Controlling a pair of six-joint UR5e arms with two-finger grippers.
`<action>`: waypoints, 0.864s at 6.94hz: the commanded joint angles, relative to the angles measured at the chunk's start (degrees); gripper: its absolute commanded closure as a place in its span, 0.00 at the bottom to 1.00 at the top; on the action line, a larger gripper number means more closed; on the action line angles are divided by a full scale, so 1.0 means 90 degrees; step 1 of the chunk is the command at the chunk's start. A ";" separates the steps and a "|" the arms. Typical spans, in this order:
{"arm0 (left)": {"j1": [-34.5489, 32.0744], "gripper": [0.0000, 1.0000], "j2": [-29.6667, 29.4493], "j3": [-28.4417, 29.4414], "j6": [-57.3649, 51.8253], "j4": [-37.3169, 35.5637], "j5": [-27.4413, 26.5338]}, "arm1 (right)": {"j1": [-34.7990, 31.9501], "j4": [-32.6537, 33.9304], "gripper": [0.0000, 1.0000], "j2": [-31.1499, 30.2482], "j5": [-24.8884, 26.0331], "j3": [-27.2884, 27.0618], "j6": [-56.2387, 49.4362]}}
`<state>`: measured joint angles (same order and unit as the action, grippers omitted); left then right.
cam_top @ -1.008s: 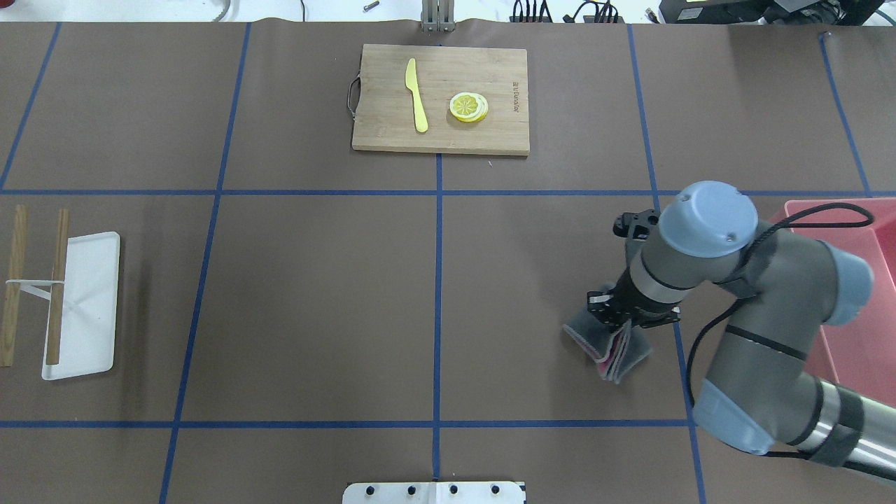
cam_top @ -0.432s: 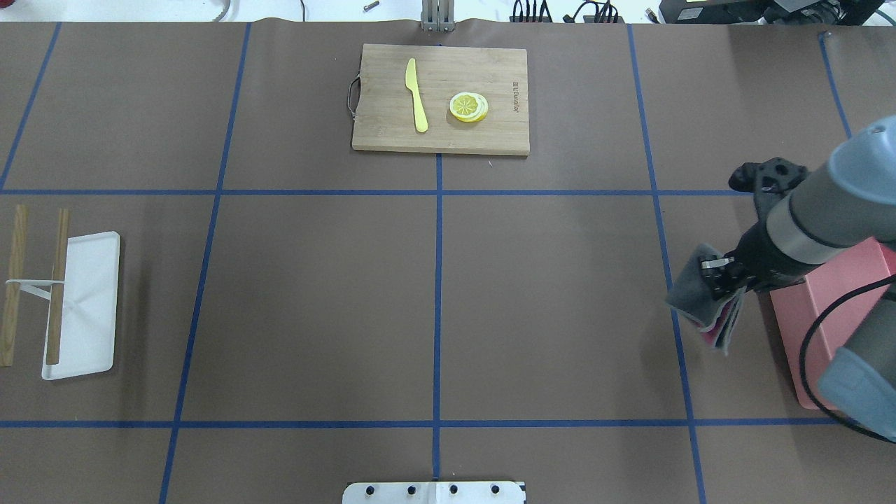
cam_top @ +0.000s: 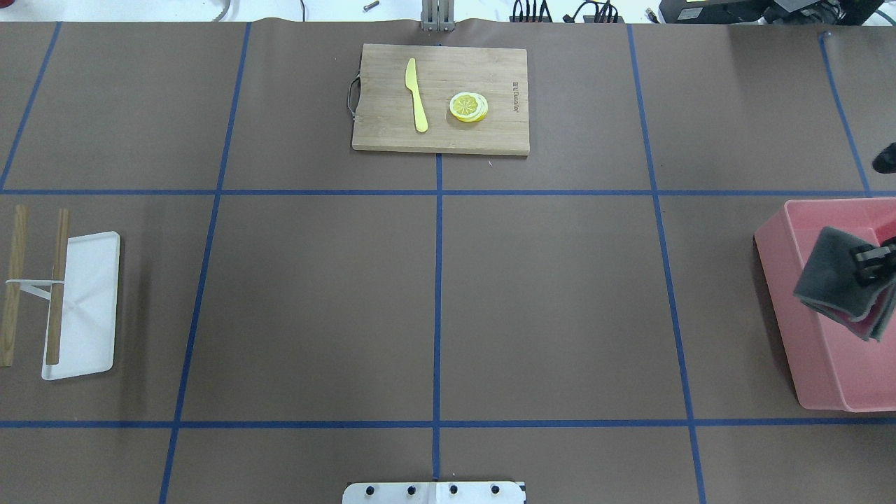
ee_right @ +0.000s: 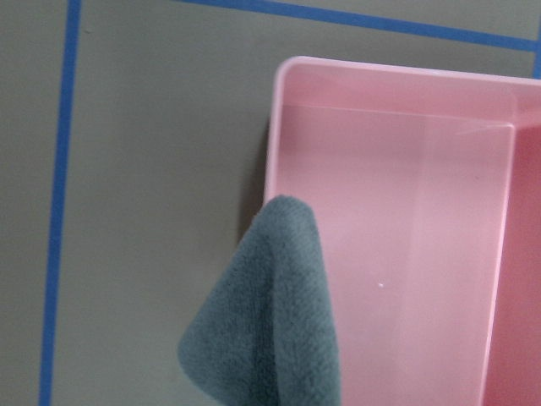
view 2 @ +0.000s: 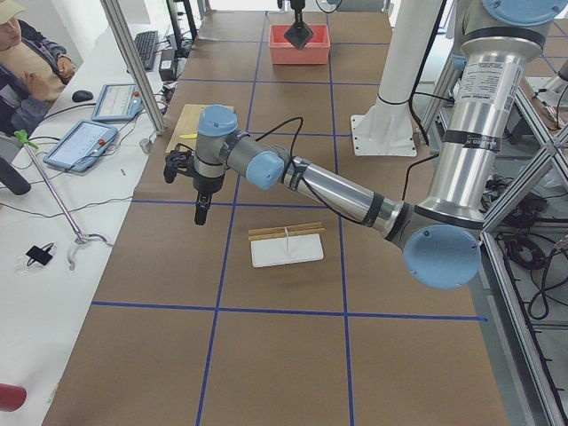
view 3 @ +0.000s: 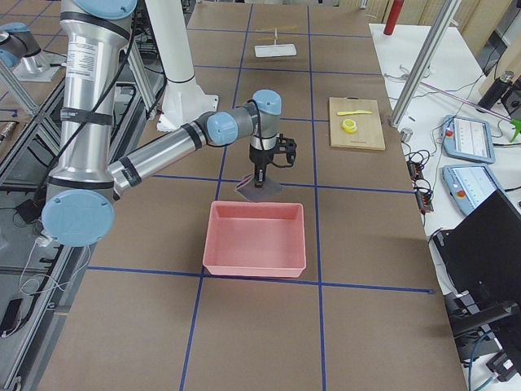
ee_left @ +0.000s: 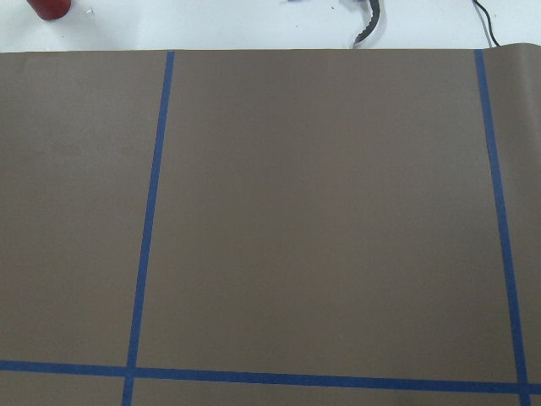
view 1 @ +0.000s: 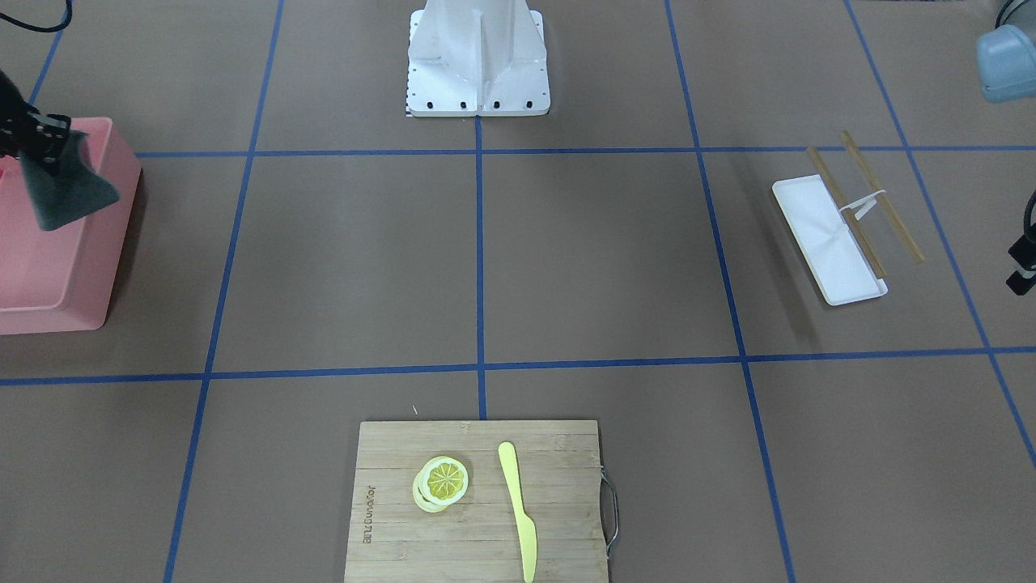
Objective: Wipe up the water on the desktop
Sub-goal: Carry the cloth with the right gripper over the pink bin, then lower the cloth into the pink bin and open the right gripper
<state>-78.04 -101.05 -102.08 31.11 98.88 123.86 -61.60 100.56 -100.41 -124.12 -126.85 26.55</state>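
Now your right gripper (cam_top: 871,260), clamped on the cloth (cam_top: 833,276), has swung off the desktop (cam_top: 546,301) to the bin (cam_top: 777,301) at frame right. Wiping looks done, so you likely drop it next. Whether the left gripper (view 2: 202,215) is wide or closed, I cannot tell.

This was a robotics lab, not a home or kitchen. The desktop (cam_top: 315,301) was a bench covered in brown paper and gridded with blue tape lines (cam_top: 437,280). Industrial arms (view 2: 337,191) rose beside a white pedestal (view 2: 390,89). At the left-side view's upper left, an aluminium frame post (view 2: 133,62) stood by a white side table (view 2: 53,222) carrying teach pendants (view 2: 82,145) and a keyboard (view 2: 146,44), with a seated operator (view 2: 27,62) in the corner. A monitor (view 3: 492,252) filled the right-side view's lower right.
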 commanded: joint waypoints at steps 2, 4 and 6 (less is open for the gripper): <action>-0.0011 0.02 0.0007 -0.0006 0.0000 0.0000 0.0008 | -0.0909 -0.0011 1.00 -0.0738 -0.0428 0.0177 -0.1494; -0.0001 0.02 0.0065 0.0004 0.0000 0.0010 0.0008 | -0.0900 -0.0070 0.03 -0.0650 -0.0389 0.0558 -0.1398; -0.0001 0.02 0.0056 -0.0025 0.0010 0.0010 0.0017 | -0.0948 -0.0070 0.00 -0.0601 -0.0427 0.0540 -0.1426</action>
<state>-78.06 -100.55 -102.16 31.13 98.95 123.95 -69.79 99.97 -106.14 -127.72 -122.05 13.82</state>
